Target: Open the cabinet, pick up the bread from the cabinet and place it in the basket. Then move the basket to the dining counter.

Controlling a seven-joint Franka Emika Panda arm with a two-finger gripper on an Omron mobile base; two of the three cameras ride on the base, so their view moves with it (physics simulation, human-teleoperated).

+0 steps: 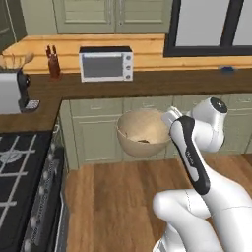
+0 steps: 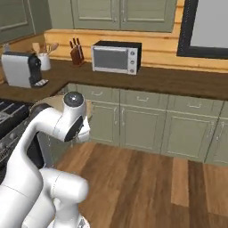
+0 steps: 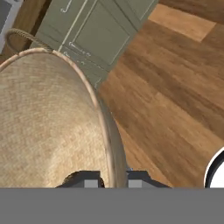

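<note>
The round tan basket [image 1: 142, 132] hangs in the air above the wood floor, in front of the lower cabinets. My gripper [image 3: 114, 180] is shut on its rim, one finger inside the wall and one outside. In the hand view the basket [image 3: 48, 118] takes up the left half with its woven inside. A small dark-brown lump [image 1: 143, 141] lies at its bottom; it looks like the bread. In the right base view a strip of the basket [image 2: 87, 108] shows behind my arm. Sage-green wall cabinets [image 1: 113, 15] stand shut along the top. The dining counter is out of view.
A dark wood counter [image 1: 147, 81] carries a microwave [image 1: 106, 64], a knife block [image 1: 53, 63] and a coffee machine [image 1: 12, 91]. A stove [image 1: 24, 167] sits at the left. Lower green cabinets [image 2: 147, 124] line the wall. Open wood floor [image 2: 156, 187] lies to the right.
</note>
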